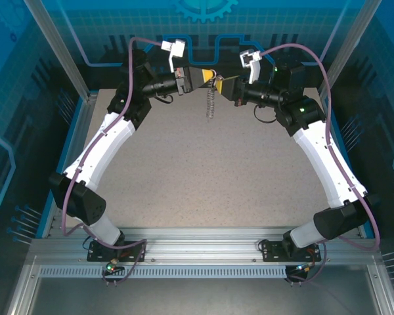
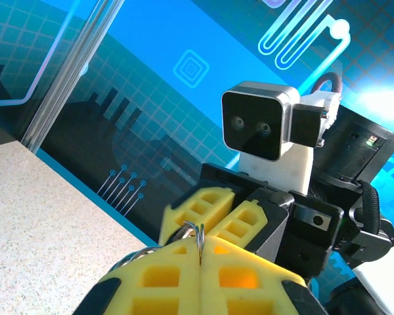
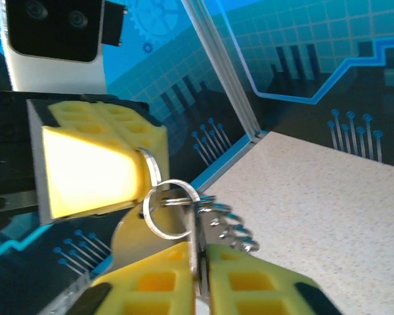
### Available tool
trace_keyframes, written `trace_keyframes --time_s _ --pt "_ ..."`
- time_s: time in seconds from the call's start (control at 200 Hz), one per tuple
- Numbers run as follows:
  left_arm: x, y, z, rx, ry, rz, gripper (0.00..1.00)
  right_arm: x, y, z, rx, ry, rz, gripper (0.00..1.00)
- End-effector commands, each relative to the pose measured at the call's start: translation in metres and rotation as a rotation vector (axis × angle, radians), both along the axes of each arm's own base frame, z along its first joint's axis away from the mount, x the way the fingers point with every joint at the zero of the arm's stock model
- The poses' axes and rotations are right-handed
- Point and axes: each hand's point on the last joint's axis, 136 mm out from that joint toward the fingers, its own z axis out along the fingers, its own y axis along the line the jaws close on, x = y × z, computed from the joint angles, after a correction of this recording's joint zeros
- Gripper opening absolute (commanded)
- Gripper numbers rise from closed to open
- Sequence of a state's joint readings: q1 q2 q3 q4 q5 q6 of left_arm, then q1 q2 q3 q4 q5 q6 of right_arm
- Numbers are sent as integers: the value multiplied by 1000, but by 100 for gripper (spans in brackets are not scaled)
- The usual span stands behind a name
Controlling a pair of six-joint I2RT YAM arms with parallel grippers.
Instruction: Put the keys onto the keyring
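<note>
Closest to the right wrist lens, the right gripper [image 3: 198, 254] has its yellow fingers [image 3: 256, 285] pressed together. They pinch a thin metal part of the keyring [image 3: 165, 210] in the seam between them. Just ahead of those fingertips, silvery rings overlap, and a short chain [image 3: 231, 228] of links trails off to the gripper's right. Directly opposite, tip to tip, the left gripper [image 3: 143, 172] is likewise clamped narrow, with one ring caught at the end of its yellow pads. A flat pale piece [image 3: 127, 239] hangs under that ring, too blurred to name.

From the left wrist, the left gripper [image 2: 200, 256] shows a closed seam with the keyring [image 2: 196, 231] wire standing up out of it. The right gripper [image 2: 207, 220] meets it from beyond, with the right wrist camera [image 2: 259, 128] above. Seen from overhead, the left gripper [image 1: 201, 77] and right gripper [image 1: 221, 85] meet raised over the far side of the table [image 1: 203, 177]. The chain [image 1: 211, 104] dangles straight below their meeting point.
</note>
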State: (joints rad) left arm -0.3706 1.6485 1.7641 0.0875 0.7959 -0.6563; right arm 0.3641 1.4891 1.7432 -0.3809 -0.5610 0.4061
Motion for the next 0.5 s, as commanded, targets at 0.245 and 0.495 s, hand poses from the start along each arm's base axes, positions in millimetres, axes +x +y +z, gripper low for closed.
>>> trace_keyframes --time_s 0.245,0.495 --pt "-9 4 28 -40 -64 20 0 -11 10 2 -17 -8 85 0" --pt "-5 4 32 -62 -75 36 0 -13 17 -12 -26 42 138 0"
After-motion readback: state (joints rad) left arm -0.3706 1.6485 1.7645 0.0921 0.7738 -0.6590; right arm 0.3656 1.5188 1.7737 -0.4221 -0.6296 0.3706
